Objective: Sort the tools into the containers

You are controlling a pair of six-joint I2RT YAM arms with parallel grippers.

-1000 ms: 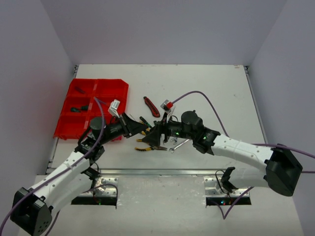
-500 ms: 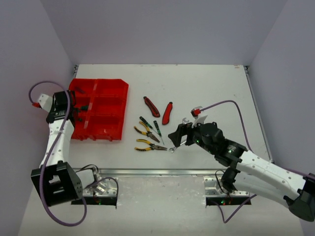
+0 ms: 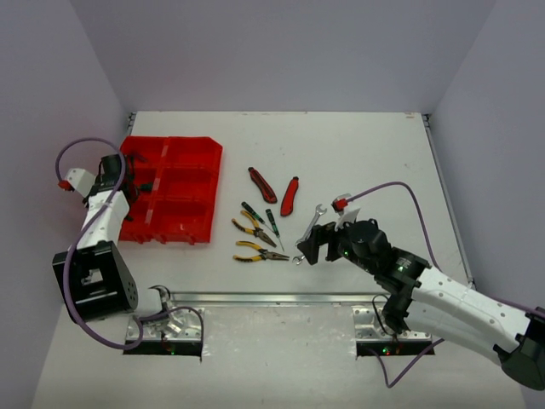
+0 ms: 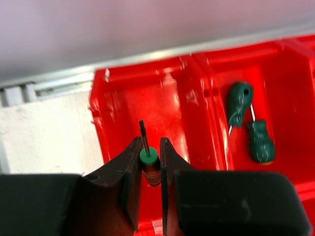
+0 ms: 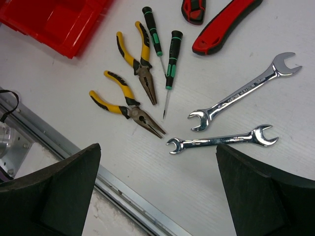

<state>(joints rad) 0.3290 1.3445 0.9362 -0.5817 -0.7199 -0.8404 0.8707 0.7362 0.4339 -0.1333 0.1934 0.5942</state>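
My left gripper [image 4: 149, 157] is shut on a small green-handled screwdriver [image 4: 148, 156], its shaft pointing away, over a left compartment of the red tray [image 4: 197, 73]. Two green screwdrivers [image 4: 239, 101] lie in the compartment to its right. In the top view the left gripper [image 3: 119, 183] is at the tray's [image 3: 183, 162] left side. My right gripper [image 5: 157, 152] is open wide and empty above two silver wrenches [image 5: 243, 88]. Two yellow-black pliers [image 5: 140, 64], two green screwdrivers [image 5: 172, 54] and two red knives [image 5: 224, 24] lie beyond it on the table.
A metal rail [image 3: 281, 298] runs along the table's near edge, close under the right gripper [image 3: 313, 243]. The tray sits near the table's left edge [image 4: 44, 128]. Grey walls close in the left, back and right sides.
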